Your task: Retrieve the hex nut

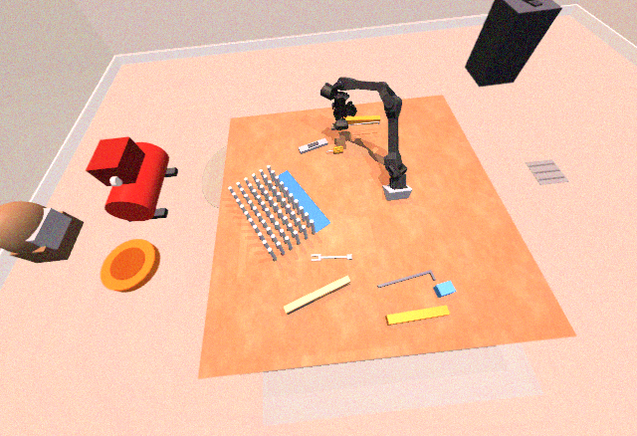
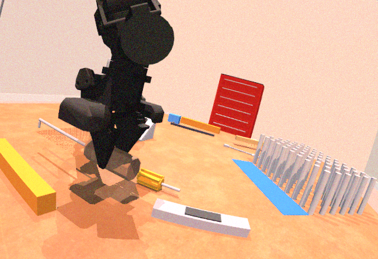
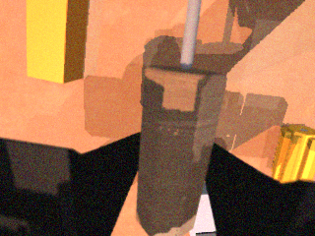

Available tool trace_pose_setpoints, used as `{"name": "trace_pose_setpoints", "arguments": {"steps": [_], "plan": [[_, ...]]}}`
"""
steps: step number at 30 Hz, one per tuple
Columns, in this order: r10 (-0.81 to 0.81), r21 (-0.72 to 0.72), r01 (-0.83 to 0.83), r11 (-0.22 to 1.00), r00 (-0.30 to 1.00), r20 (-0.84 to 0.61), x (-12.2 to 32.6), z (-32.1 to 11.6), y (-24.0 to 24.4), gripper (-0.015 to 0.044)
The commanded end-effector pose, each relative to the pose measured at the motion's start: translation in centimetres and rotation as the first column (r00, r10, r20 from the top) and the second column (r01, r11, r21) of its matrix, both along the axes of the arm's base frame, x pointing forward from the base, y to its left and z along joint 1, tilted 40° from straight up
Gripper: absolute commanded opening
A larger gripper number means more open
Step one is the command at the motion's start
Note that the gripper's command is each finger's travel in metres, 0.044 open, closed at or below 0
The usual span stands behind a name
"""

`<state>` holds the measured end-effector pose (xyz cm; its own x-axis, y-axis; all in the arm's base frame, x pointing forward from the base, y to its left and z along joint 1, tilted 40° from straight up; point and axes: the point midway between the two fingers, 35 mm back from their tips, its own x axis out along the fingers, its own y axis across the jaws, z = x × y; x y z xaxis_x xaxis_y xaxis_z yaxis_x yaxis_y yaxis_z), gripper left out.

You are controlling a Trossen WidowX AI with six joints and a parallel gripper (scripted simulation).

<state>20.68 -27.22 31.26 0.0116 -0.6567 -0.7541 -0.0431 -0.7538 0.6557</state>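
Note:
My gripper (image 1: 340, 125) (image 2: 112, 158) (image 3: 173, 144) is shut on the thick brown handle (image 2: 126, 165) (image 3: 174, 192) of a hook tool. The tool is held a little above the table, with shadows below it. Its thin metal rod (image 1: 366, 123) (image 2: 62, 132) (image 3: 191, 31) runs away from the gripper and ends in a short downward bend in the exterior view. The metal spacers (image 1: 281, 210) (image 2: 317, 185) stand upright in rows, well away from the gripper. The blue taped strip (image 1: 307, 199) (image 2: 268, 188) lies in front of them. The nut cannot be made out.
A yellow bar (image 2: 22, 173) (image 3: 46, 39) lies beside the held tool. A yellow-handled screwdriver (image 1: 337, 149) (image 2: 150, 180) and a light grey bar (image 1: 305, 148) (image 2: 170, 213) lie between gripper and spacers. A forked tool (image 1: 334, 257), an angled rod (image 1: 403, 279) and a blue block (image 1: 445, 289) lie farther off.

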Motion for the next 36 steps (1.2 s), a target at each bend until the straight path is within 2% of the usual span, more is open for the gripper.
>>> {"name": "trace_pose_setpoints", "arguments": {"steps": [1, 9, 17, 26, 36], "plan": [[0.110, -0.001, -0.110, 0.994, 0.989, -0.099, -0.07, 0.13, -0.01, 0.0000], [0.307, 0.035, -0.310, 0.950, 0.911, -0.274, -0.05, 0.05, -0.06, 0.0000], [0.481, 0.106, -0.487, 0.867, 0.765, -0.428, 0.00, -0.03, -0.10, 0.0000], [0.632, 0.220, -0.641, 0.736, 0.532, -0.564, 0.00, -0.12, -0.16, 0.0000], [0.727, 0.377, -0.740, 0.557, 0.215, -0.652, 0.01, -0.21, -0.23, 0.0000]]}}
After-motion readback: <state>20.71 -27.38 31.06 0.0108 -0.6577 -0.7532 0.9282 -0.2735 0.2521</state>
